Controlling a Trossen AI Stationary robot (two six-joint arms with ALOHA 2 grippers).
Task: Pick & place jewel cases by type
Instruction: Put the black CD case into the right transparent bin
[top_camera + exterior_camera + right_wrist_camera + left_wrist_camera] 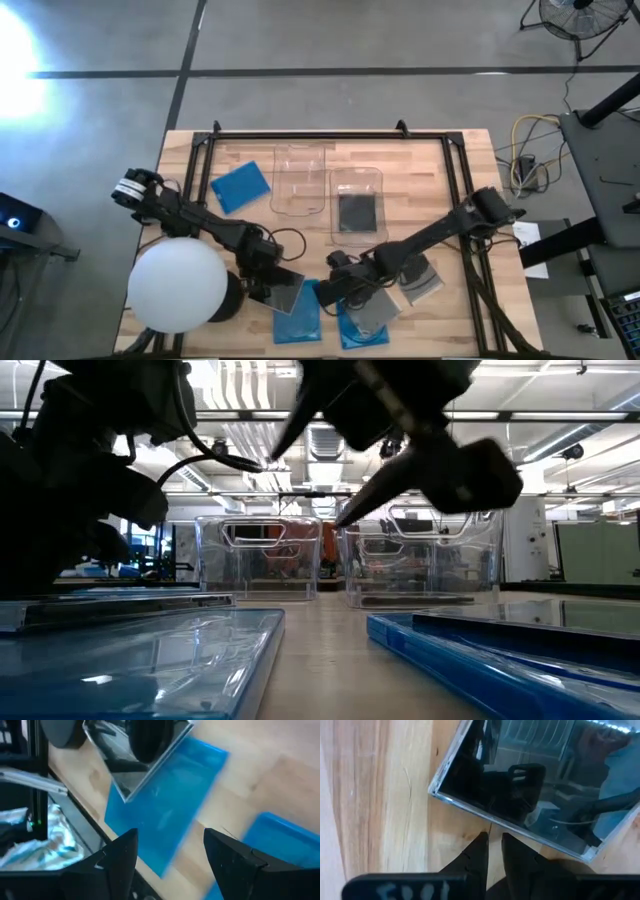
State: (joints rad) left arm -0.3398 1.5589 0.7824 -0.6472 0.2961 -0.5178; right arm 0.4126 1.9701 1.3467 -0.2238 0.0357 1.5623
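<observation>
In the high view a blue jewel case [240, 186] lies flat at the far left. A dark one [356, 211] lies inside the right clear bin [357, 180]. Near the front edge a glossy dark case [284, 293] rests on a blue one [300, 320]. A grey case [373, 314] rests on another blue one [352, 333], and a further grey case [421, 281] lies to the right. My left gripper [493, 841], fingers almost together, stands just short of the glossy dark case's edge [485, 816]. My right gripper [167, 845] is open above the blue case [165, 815].
A big white ball [178, 285] sits at the near left, beside the left arm. A second clear bin [300, 178] stands left of the other one; both show across the table in the low view [260, 555]. A dark frame rail [330, 135] runs along the table's far side.
</observation>
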